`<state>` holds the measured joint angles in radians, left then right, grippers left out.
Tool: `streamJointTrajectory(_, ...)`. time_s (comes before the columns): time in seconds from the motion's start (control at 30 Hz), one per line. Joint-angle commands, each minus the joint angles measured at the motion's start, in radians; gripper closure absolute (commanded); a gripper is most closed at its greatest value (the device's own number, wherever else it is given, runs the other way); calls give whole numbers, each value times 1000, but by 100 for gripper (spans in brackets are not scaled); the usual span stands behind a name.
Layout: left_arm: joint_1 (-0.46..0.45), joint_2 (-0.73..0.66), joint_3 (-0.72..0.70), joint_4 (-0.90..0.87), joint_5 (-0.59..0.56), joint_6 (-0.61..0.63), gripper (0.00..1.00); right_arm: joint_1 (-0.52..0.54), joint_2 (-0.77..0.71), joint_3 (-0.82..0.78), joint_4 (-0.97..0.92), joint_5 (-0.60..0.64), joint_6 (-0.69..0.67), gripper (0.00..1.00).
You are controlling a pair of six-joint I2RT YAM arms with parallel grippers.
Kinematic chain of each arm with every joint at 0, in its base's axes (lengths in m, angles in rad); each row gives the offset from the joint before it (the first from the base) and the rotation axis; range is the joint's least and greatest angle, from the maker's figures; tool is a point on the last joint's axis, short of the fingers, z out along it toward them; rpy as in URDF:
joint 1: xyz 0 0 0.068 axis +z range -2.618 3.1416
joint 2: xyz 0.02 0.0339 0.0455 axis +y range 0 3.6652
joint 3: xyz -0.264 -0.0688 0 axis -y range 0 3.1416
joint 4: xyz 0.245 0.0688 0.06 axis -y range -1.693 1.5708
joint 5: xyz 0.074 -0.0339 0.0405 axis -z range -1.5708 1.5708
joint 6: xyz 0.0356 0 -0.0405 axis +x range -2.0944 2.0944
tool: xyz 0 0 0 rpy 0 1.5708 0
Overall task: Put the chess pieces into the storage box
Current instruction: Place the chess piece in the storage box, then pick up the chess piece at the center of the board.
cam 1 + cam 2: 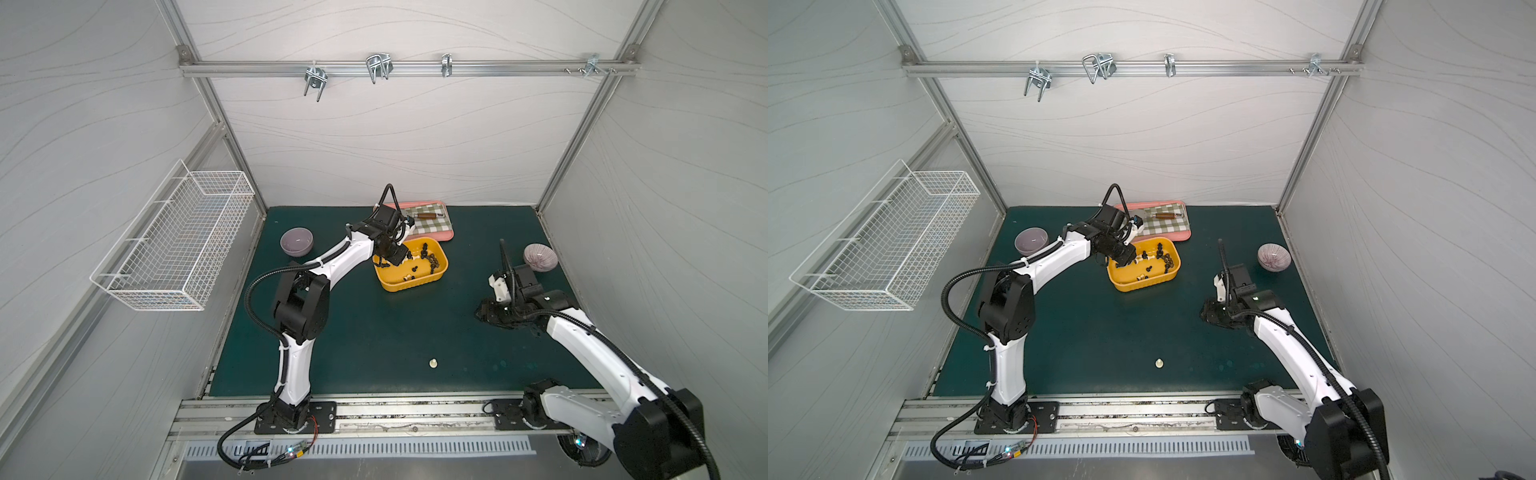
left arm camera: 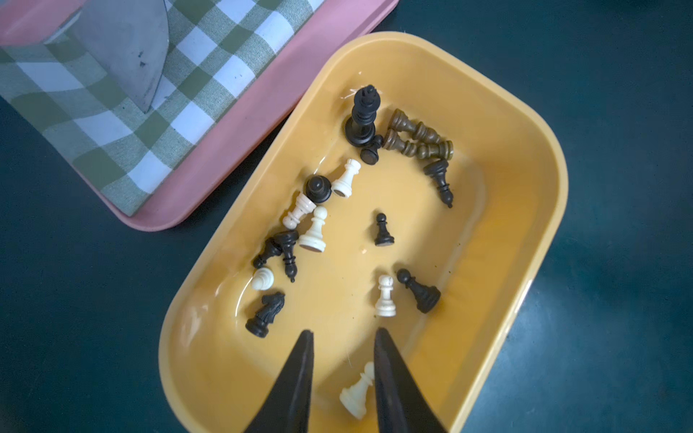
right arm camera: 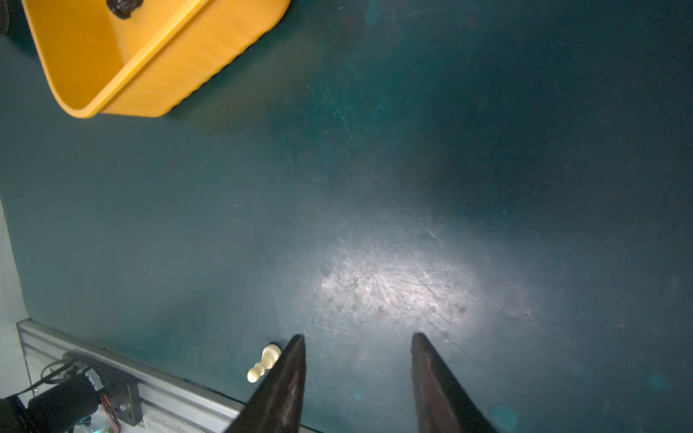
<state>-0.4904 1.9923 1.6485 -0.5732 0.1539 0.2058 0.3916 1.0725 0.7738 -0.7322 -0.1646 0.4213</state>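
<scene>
Yellow storage box (image 2: 525, 150) holding chess pieces (image 2: 382, 228); cream piece (image 3: 263, 363) loose on bench (image 3: 375, 187). Apart, empty: left pincer (image 2: 343, 333) over box, right pincer (image 3: 358, 335) over bench.

1. The left arm (image 1: 345, 253) is covering the box's (image 1: 409, 286) left end in both top views.
2. A black finger (image 2: 390, 375) is hiding part of a white pawn (image 2: 354, 393).
3. The right wrist picture's edge is cutting off the box (image 3: 180, 75) and a dark piece (image 3: 122, 7).
4. The pieces (image 1: 1168, 261) are showing too small in the top views to tell kinds.
</scene>
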Motion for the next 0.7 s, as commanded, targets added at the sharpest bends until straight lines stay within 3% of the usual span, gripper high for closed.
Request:
streamJointTrajectory(0.0,7,-66,-52,44,18,-20,71,71,12,37,-33,27,13,53)
streamJointTrajectory(0.33,22,-223,-261,107,6,-82,70,323,80,87,-93,80,18,53)
streamJointTrajectory(0.67,23,-282,-361,137,35,-128,70,500,188,106,-84,103,57,55)
